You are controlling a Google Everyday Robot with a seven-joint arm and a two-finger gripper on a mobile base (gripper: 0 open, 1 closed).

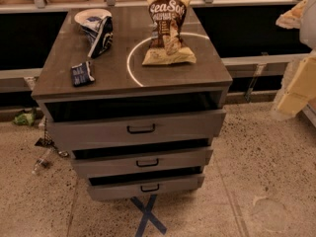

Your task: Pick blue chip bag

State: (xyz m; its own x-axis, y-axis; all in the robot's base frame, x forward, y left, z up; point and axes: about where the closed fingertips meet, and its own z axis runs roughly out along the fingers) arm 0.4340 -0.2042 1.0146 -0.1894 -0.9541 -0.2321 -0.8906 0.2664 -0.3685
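The blue chip bag (98,32), crumpled navy and white foil, lies at the back left of the cabinet top (113,70). A tall brown-and-cream "Sea Salt" chip bag (168,31) stands right of it, inside a white circle mark. A small flat dark-blue packet (82,73) lies near the front left edge. My gripper (292,18) shows as a pale blurred shape at the far right edge, beyond the cabinet's right side and far from the blue bag. It holds nothing that I can see.
The grey cabinet has three drawers (140,128), each pulled slightly open. A pale arm link (298,88) hangs at the right edge. A rail and dark shelf run behind. A clear bottle (42,163) and green litter (23,117) lie on the floor left. Blue tape X (147,216) marks the floor.
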